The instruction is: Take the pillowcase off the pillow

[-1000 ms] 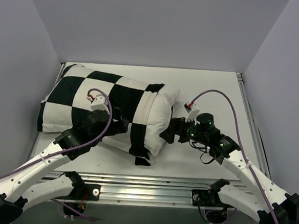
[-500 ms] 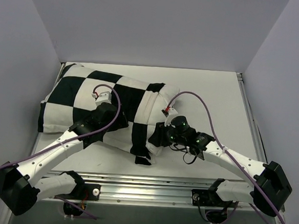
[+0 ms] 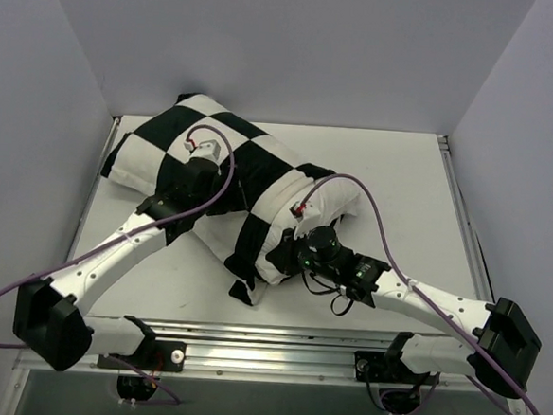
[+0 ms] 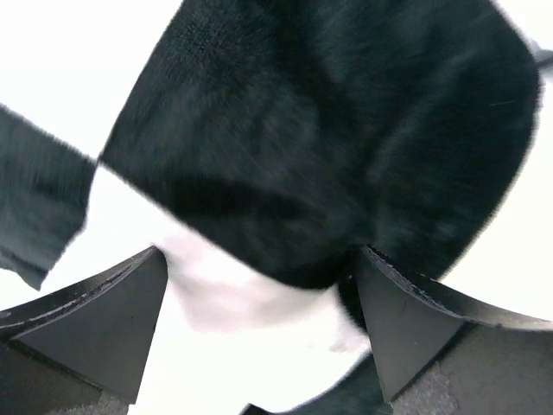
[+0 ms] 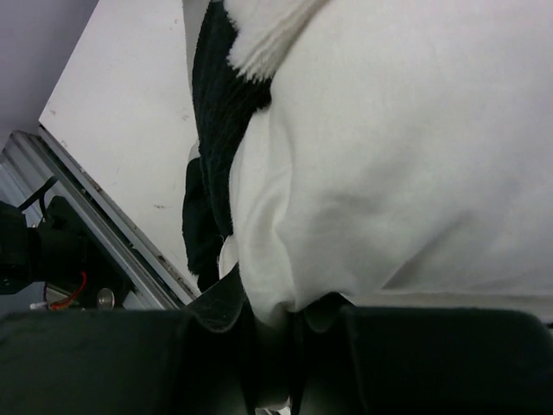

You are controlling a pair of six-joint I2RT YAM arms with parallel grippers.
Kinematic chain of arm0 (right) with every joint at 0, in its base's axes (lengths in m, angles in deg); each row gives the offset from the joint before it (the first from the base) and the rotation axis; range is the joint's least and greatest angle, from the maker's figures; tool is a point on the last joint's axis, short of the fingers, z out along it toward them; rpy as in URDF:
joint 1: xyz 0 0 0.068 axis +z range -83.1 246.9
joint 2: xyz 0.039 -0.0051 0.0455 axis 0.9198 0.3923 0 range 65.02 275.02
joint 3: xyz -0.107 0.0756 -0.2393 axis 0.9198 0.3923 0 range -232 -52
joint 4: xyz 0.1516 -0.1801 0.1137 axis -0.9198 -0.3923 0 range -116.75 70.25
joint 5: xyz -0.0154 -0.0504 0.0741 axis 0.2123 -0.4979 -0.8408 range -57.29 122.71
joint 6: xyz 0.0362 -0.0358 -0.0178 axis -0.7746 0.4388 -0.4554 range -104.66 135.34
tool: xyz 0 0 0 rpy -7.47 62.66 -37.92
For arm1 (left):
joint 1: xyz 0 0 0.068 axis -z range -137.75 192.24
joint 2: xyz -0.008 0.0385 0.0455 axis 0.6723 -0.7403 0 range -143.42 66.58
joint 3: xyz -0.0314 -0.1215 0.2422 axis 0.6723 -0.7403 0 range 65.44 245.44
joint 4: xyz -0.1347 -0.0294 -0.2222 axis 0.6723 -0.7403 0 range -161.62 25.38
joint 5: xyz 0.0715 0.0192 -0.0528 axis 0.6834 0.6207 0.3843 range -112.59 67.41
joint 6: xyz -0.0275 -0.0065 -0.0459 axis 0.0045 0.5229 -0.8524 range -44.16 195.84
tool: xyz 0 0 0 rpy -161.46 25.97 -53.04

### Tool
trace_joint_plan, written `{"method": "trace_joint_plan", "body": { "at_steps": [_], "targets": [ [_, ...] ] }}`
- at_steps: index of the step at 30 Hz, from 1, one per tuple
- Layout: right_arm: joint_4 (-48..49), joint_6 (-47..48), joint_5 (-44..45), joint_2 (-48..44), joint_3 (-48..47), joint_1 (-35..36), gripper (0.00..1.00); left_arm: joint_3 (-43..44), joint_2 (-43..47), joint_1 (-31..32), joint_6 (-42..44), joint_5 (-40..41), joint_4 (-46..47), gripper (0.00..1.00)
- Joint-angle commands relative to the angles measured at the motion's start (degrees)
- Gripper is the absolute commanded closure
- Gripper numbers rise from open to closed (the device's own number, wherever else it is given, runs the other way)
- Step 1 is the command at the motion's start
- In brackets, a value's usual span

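The black and white checkered pillowcase covers the pillow's left part, bunched up toward the back left corner. The pillow's bare white end sticks out on the right. My left gripper presses into the checkered cloth from above; in the left wrist view it is open, with the pillowcase bulging between its fingers. My right gripper is at the pillow's near right corner; in the right wrist view it is shut on a fold of the white pillow, beside the pillowcase's black hem.
The white table is boxed in by grey walls on the left, back and right. An aluminium rail runs along the near edge by the arm bases. Purple cables loop over both arms.
My right gripper moved left onto the pillow's corner and shut on it. My left arm pushed back, and the covered end rose toward the back wall.
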Motion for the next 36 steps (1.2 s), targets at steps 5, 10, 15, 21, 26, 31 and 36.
{"method": "trace_joint_plan", "body": {
  "at_steps": [5,10,15,21,26,31,36],
  "targets": [
    [0.9,1.1,-1.9,0.0,-4.8,1.2,1.0,-4.7,18.1,0.6,4.6,-6.2,-3.8,0.04],
    [0.6,2.7,-3.9,3.4,-8.5,-0.7,1.0,-12.5,24.3,1.2,-2.9,-10.2,-12.5,0.07],
    [-0.4,3.7,-3.8,5.2,-11.6,-1.0,1.0,-23.4,27.9,1.4,-12.2,-17.4,-8.2,0.11],
    [-0.2,3.3,-4.3,6.5,-12.2,-1.0,1.0,-31.2,31.4,2.7,-14.5,-25.0,1.8,0.14],
    [1.0,2.2,-4.4,6.4,-11.4,-1.1,1.0,-32.9,30.2,3.5,-13.1,-26.2,7.4,0.14],
    [1.2,1.9,-5.0,6.5,-11.4,-1.1,1.0,-35.1,27.0,3.4,-15.9,-23.6,13.4,0.19],
    [2.8,0.2,-6.2,6.9,-10.3,-1.2,1.0,-36.5,23.8,3.5,-17.4,-19.7,18.2,0.65]
  ]
}}
